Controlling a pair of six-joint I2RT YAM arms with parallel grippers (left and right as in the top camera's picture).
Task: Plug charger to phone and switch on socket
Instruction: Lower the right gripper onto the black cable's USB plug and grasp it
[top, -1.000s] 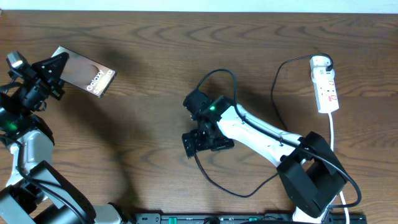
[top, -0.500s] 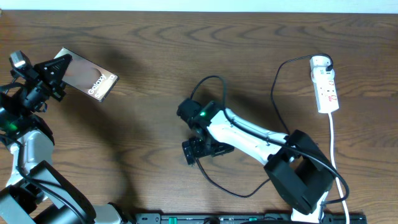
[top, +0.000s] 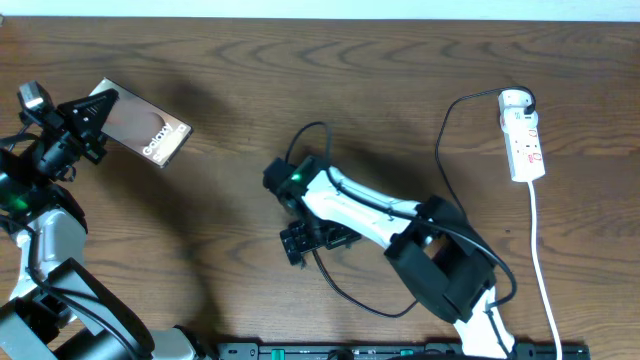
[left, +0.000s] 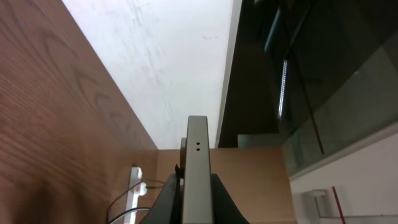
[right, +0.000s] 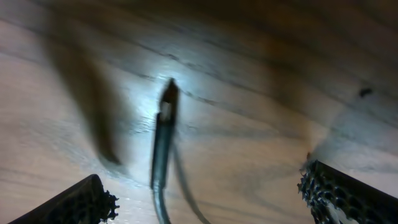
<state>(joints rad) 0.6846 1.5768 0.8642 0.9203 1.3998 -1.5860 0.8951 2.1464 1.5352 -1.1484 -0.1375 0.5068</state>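
Note:
The phone (top: 148, 128), with "Galaxy" on its pinkish-grey screen, is held above the table's left side by my left gripper (top: 88, 115), which is shut on its near end. In the left wrist view its thin edge (left: 198, 163) stands between the fingers (left: 198, 205). My right gripper (top: 305, 240) is open low over the table's middle. The charger's black cable (top: 340, 285) runs under the arm to it. In the right wrist view the connector tip (right: 168, 99) lies on the wood between the open fingers (right: 217, 199), touching neither. The white plug adapter (top: 515, 99) sits in the socket (top: 526, 145) at the far right.
The socket's white cord (top: 540, 250) runs down the right side toward the front edge. The black cable arcs from the adapter across the right half of the table (top: 230, 300). A black rail (top: 400, 350) lies along the front edge. The socket also shows in the left wrist view (left: 134, 186).
My right arm has swung left and a little toward the front, and its own cable loop has shifted left with it. The left gripper and phone have barely moved.

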